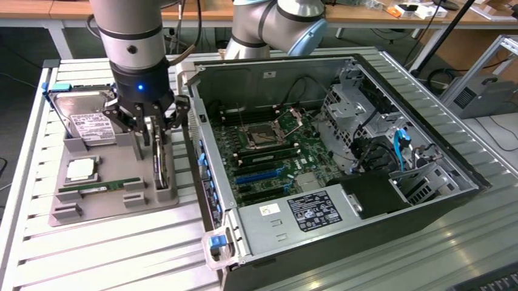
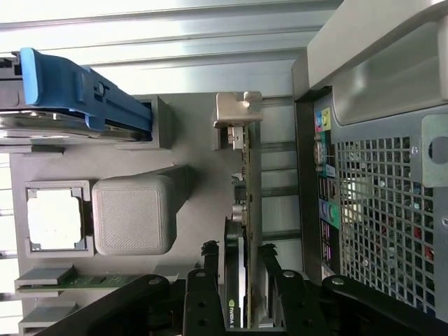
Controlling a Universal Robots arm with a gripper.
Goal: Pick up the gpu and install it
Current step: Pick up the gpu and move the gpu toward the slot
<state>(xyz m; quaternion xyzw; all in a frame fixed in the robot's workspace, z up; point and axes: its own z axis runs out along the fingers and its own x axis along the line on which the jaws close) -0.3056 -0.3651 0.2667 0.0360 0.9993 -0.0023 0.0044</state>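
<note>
1. Thin dark gpu card [image 1: 164, 168] [image 2: 249, 161], silvery metal edge: stands on edge in the grey plastic tray [image 1: 113, 173] [image 2: 196, 140], at the side nearest the black computer case [image 1: 267, 71] [image 2: 378, 210].
2. Black gripper [image 1: 159, 138] [image 2: 239, 253]: jaws apart, straddling the gpu card.

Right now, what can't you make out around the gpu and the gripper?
- Exterior view: the gripper hides part of the gpu's top edge.
- Wrist view: the picture's edge cuts off the gpu's near end.
- Both views: whether the fingers touch the gpu.
- Exterior view: the hard drive's label print, too small.
</note>
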